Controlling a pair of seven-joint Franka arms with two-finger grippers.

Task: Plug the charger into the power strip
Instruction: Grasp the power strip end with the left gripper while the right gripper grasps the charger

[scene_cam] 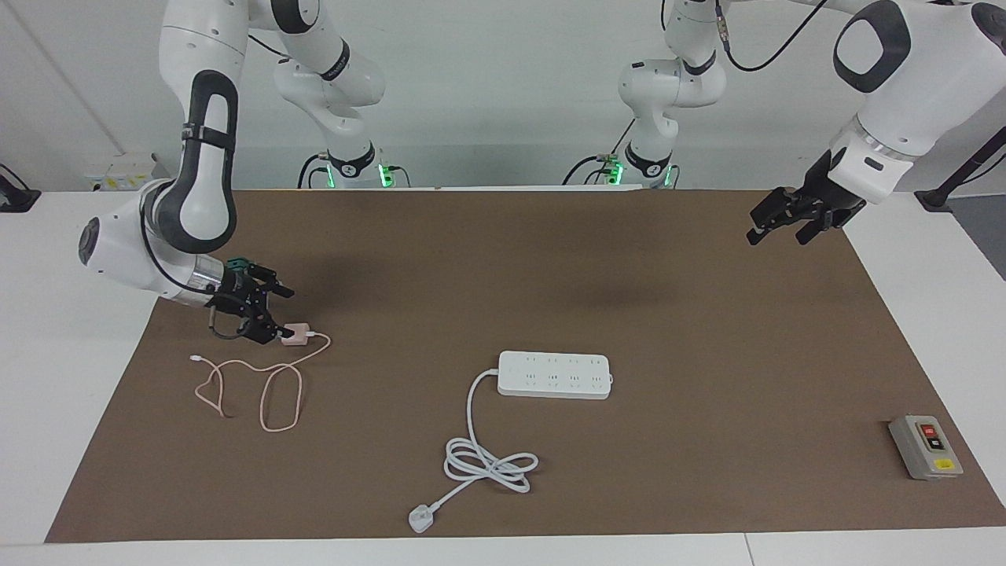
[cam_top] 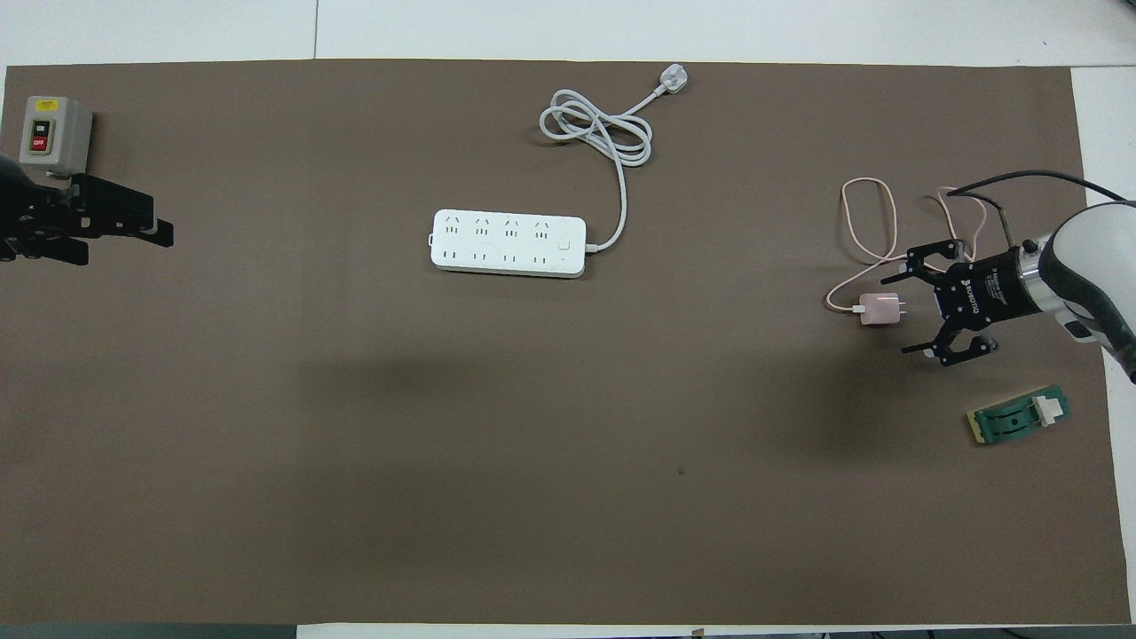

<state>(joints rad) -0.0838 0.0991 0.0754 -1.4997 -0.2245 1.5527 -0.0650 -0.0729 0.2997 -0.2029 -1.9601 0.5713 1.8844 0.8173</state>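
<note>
The plugging itself is not yet done: the charger (cam_top: 879, 309) lies on the bench (scene_cam: 503, 259) toward the right arm's end, its thin pink cable (scene_cam: 267, 385) trailing in loose loops beside it, while the power strip (cam_top: 508, 242) sits near the middle of the bench with every socket bare. The right gripper (cam_top: 907, 312) is down beside the charger with its fingers spread wide, one on each side of the line to the pink cube and just short of it — in the facing view it appears to reach the charger, but no grip is closed. So the grasp, the carry across to the strip and the insertion all appear to remain. The left gripper (scene_cam: 780, 228) waits in the air over the left arm's end of the bench, close to the grey switch box (cam_top: 51, 135) in the overhead view, its fingers apart and holding nothing. Room is generous — a broad bare stretch of brown mat separates charger and strip. The strip's thick white cord (scene_cam: 487, 460) and plug (scene_cam: 422, 519) coil farther from the robots, out of the likely path; a small green part (cam_top: 1018, 416) lies near the right arm, close to the mat's edge.
</note>
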